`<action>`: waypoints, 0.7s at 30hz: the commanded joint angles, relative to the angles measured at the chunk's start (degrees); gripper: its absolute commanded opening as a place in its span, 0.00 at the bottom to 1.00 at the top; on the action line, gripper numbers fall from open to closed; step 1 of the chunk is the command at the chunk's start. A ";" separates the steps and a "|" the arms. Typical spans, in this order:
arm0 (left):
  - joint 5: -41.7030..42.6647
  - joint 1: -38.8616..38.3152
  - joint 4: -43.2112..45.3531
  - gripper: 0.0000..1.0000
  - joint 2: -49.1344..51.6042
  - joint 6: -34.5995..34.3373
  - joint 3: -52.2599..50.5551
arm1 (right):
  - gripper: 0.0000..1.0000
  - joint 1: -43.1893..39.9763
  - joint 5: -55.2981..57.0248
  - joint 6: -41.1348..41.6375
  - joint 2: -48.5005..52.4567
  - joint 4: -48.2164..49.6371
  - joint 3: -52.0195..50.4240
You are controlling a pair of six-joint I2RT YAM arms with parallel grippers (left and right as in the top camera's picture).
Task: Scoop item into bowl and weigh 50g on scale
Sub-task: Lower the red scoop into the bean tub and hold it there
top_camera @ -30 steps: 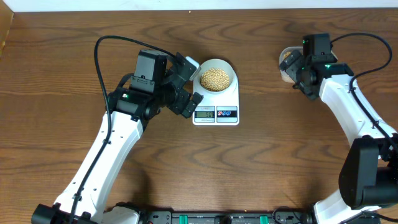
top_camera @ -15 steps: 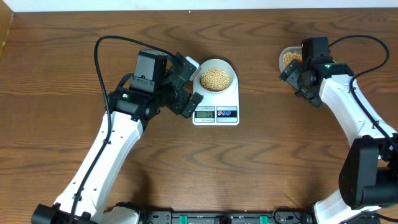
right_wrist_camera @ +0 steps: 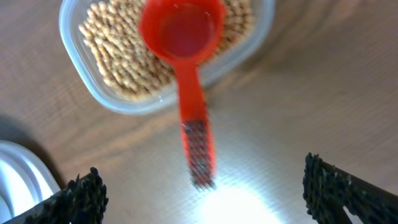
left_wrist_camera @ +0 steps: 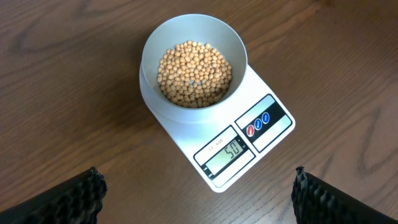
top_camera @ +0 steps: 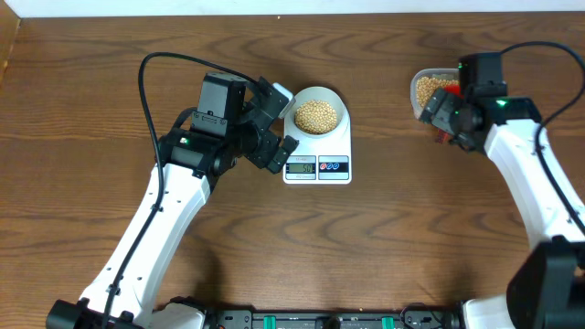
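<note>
The pale bowl (left_wrist_camera: pixel 193 37) stands on the white scale (left_wrist_camera: pixel 267 134) and holds tan beans (left_wrist_camera: pixel 194 73). The display (left_wrist_camera: pixel 229 151) reads 50. My left gripper (left_wrist_camera: pixel 199 199) is open and empty, just to the left of the scale. In the overhead view it (top_camera: pixel 278 123) is to the left of the scale (top_camera: pixel 317 166) and the bowl (top_camera: pixel 317 111). My right gripper (right_wrist_camera: pixel 202 193) is open. The handle of a red scoop (right_wrist_camera: pixel 183 28) lies between its fingers, untouched. The empty scoop head rests on the beans in a clear tub (right_wrist_camera: pixel 78 81).
The clear tub (top_camera: pixel 426 89) sits at the back right of the brown wooden table, with my right gripper (top_camera: pixel 445 117) just beside it. A white rounded object (right_wrist_camera: pixel 15 174) shows at the lower left of the right wrist view.
My right arm has drawn back to the right, away from the tub, which now shows more of its beans. The left arm, the bowl and the scale have not moved.
</note>
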 commanded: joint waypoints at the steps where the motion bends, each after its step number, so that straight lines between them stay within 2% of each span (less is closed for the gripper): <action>1: -0.37 0.02 -0.04 0.98 0.44 0.15 -0.13 | 0.99 -1.55 0.74 -7.67 -2.60 -3.04 1.95; 7: -0.37 0.02 -0.04 0.98 0.44 0.15 -0.13 | 0.99 -3.19 -2.71 -19.87 -4.92 -5.18 2.69; 21: -0.37 0.02 -0.04 0.98 0.44 0.13 -0.11 | 0.99 -3.13 -3.15 -20.02 -5.16 -3.54 2.67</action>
